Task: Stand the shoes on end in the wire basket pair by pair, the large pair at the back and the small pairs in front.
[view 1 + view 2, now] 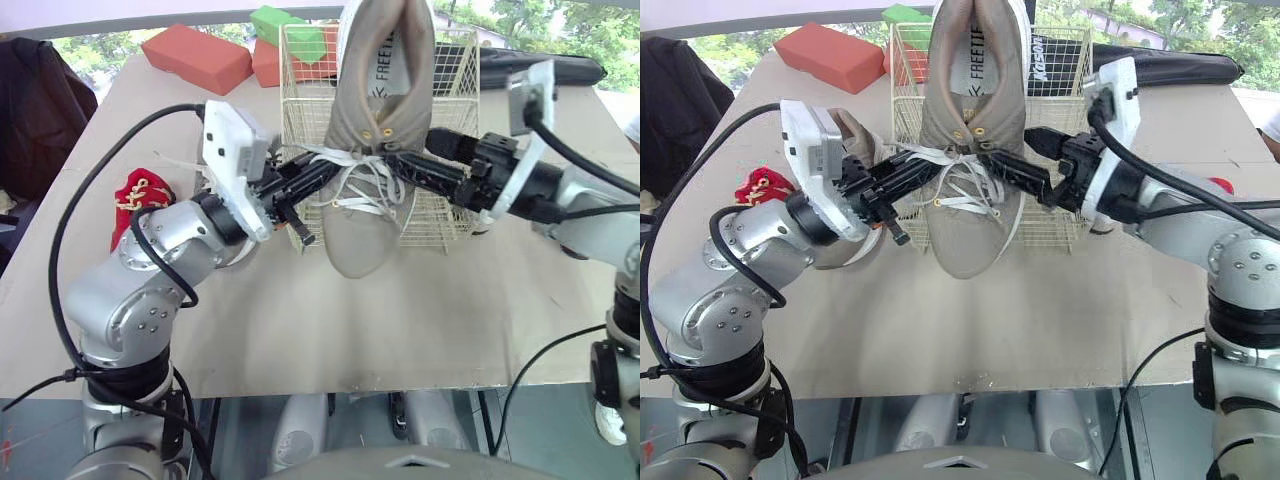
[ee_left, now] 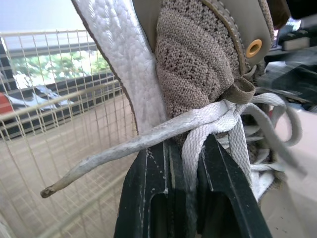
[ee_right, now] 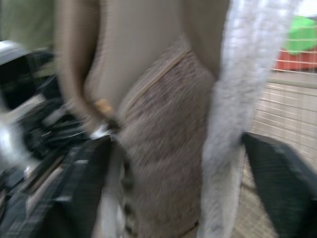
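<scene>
left fingers (image 2: pixel 143 198) tight on a lace (image 2: pixel 198 119), right fingers (image 3: pixel 79 188) closing round the big shoe (image 1: pixel 375 100), toe-down before the wire basket (image 1: pixel 455 90)

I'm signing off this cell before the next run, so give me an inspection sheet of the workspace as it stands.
Surface: tan table, no spills seen.
Job's things: one shoe of the large taupe pair held toe-down between both grippers, in front of the wire basket; nothing seen in the basket where it shows; small red shoe lies on the table by the left arm.
Clutter: red blocks and green block at the table's back.
Grippers: left gripper pinches a lace of the pair; right gripper is closing round the shoe's sides.
Cables: left arm cable loops wide over the table; right arm cable runs along the arm.
Surroundings: dark garment at left, black bag at back right.
</scene>
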